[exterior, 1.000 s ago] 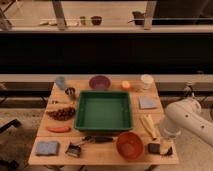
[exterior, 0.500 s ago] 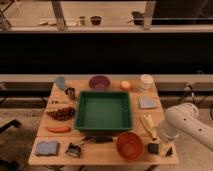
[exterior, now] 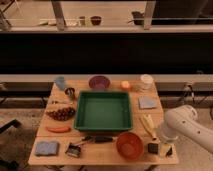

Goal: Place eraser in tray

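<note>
Low over the table's (exterior: 44,138) front right corner, the gripper (exterior: 165,148) hung at the end of the white arm (exterior: 186,127) that reached in from the right. We could not tell how far open it was, nor whether it had hold of anything.

Starting at the left, we saw a folded blue-grey cloth (exterior: 46,148) at the front corner. Behind it lay a carrot (exterior: 59,129), then a dark bunch of grapes (exterior: 61,113), with a pale blue cup (exterior: 60,82) and a small metal cup (exterior: 70,92) at the back. Near the front edge sat a small brush (exterior: 75,150), and a long black-handled tool (exterior: 97,139) lay just in front of the tray (exterior: 103,128).

That green tray filled the middle of the table, and we saw nothing inside it. A purple bowl (exterior: 99,82) stood behind it. A red-orange bowl (exterior: 129,145) stood in front of its right corner.

Further right, an orange (exterior: 125,85) and a white container (exterior: 146,81) stood at the back. A square blue-grey cloth (exterior: 147,102) and a yellow banana (exterior: 148,125) lay beside the tray. The eraser (exterior: 153,148) rested on the table just right of the red-orange bowl, outside the tray and close beside the gripper.
</note>
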`<move>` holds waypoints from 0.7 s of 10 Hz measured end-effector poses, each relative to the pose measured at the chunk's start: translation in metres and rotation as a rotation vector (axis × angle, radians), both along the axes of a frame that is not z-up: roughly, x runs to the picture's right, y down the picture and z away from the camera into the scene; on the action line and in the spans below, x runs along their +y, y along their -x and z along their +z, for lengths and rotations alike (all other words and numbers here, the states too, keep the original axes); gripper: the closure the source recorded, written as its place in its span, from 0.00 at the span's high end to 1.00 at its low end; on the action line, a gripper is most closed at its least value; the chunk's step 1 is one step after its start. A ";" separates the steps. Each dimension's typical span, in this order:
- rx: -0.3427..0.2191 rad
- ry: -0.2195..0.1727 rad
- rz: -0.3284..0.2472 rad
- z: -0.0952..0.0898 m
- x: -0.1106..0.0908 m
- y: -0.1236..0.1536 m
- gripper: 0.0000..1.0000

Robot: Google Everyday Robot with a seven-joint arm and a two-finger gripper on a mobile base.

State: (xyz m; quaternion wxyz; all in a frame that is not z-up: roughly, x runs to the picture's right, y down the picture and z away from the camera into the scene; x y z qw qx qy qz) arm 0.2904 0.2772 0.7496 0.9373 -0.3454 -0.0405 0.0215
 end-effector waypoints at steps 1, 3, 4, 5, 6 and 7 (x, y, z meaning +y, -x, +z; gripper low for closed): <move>0.015 -0.009 0.019 -0.006 0.000 -0.009 0.80; 0.034 -0.025 0.039 -0.017 -0.001 -0.023 0.80; 0.038 -0.028 0.043 -0.021 0.003 -0.027 0.80; 0.039 -0.026 0.042 -0.022 0.007 -0.030 0.80; 0.034 -0.020 0.036 -0.020 0.016 -0.032 0.80; 0.023 -0.016 0.024 -0.015 0.023 -0.031 0.80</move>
